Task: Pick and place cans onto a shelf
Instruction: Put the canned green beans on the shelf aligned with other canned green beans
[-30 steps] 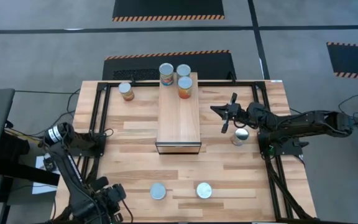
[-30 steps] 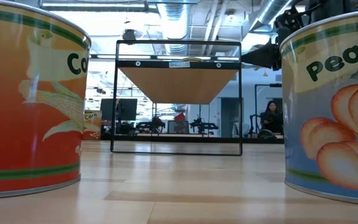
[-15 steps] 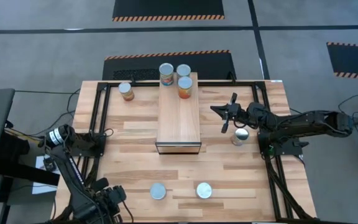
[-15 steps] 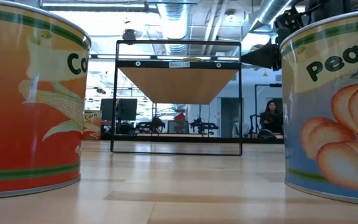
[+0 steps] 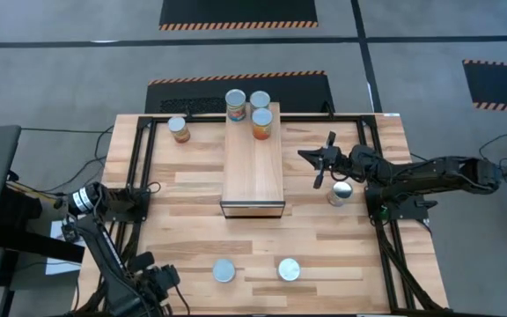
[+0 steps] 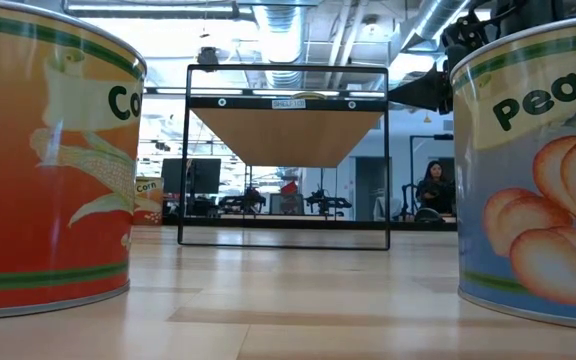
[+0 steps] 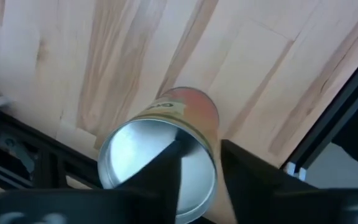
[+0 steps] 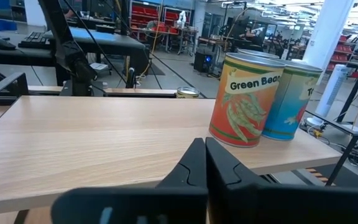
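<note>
Overhead camera looks straight down; low camera sits between two cans, facing twelve o'clock; both show the shelf (image 5: pixel 253 165).

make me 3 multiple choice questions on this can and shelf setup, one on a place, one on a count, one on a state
1. Where is the right gripper?
A. beside the shelf, above the table
B. inside the shelf's opening
C. beyond the table's far edge

2. How many cans stand on the shelf?
A. one
B. three
C. five

3. How are the right gripper's jaws?
A. wide open
B. shut on a can
C. shut, holding nothing

Answers:
1. A, the high view shows it just off the shelf's long side.
2. B, three tops cluster at the shelf's far end.
3. C, the right wrist view shows the fingers pressed together, nothing between.
</note>
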Controlling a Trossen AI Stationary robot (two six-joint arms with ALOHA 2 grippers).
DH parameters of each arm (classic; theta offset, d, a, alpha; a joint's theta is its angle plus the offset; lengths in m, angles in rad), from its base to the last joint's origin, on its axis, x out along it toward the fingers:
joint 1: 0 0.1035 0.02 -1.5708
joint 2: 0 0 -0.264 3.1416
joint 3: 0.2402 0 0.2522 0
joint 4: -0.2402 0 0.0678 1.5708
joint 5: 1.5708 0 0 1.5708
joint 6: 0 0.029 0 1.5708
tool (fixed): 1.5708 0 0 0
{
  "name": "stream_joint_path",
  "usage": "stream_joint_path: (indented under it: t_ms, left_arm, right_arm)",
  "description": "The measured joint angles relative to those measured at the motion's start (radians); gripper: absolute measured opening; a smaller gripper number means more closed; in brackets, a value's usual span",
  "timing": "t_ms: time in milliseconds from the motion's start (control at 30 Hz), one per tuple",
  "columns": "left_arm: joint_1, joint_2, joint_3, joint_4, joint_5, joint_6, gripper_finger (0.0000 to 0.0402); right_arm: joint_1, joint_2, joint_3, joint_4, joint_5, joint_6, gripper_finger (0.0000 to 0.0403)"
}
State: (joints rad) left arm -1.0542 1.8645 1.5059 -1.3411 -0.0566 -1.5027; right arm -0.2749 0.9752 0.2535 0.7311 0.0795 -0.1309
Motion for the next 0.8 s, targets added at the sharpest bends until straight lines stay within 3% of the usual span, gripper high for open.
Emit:
stream_joint_path:
  t_ms: [133,400,567,800]
  left_arm:
    - [0.003,0.000,0.002,-0.003,0.000,0.027,0.0014]
    - [0.054,-0.025,0.067,-0.061,-0.071,0.153,0.0001]
    - [0.108,-0.028,0.174,-0.238,-0.143,0.345,0.0000]
    - [0.241,-0.134,0.176,-0.231,-0.290,0.628,0.0000]
  right_arm:
    - [0.000,0.000,0.000,0.000,0.000,0.000,0.0012]
    - [0.000,0.000,0.000,-0.014,0.000,0.000,0.0006]
    - [0.000,0.000,0.000,-0.021,0.000,0.008,0.0012]
    - [0.000,0.000,0.000,-0.030,0.000,0.010,0.0005]
